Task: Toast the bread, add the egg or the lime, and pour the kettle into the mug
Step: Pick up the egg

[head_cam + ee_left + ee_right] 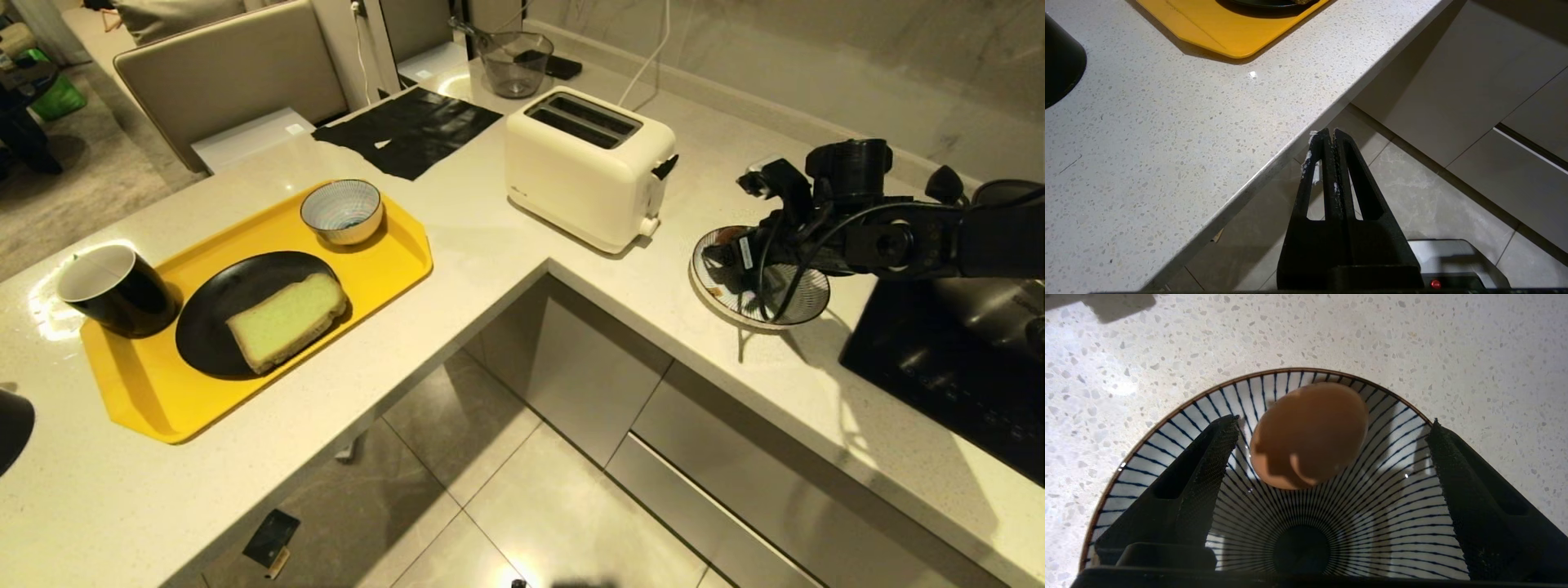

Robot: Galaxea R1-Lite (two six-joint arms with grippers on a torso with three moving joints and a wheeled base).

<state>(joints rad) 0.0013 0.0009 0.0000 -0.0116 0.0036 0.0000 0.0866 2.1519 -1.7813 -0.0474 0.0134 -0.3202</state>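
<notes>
Brown egg in striped dish

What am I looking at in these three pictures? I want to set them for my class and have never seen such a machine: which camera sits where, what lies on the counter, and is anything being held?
This is a two-armed kitchen robot. The wide picture comes from a camera on its head, looking down at an L-shaped counter. The other two come from cameras on its wrists, behind each claw.

On the counter a yellow tray carries a black plate with the bread, a small striped bowl and, at its edge, the mug. Further along stands a cream toaster.

The right claw hangs over a striped dish. Its fingers are spread wide on either side of the egg lying in the dish, without gripping it. The left claw is closed, empty and parked off the counter's edge, above the floor. So nothing is held.
</notes>
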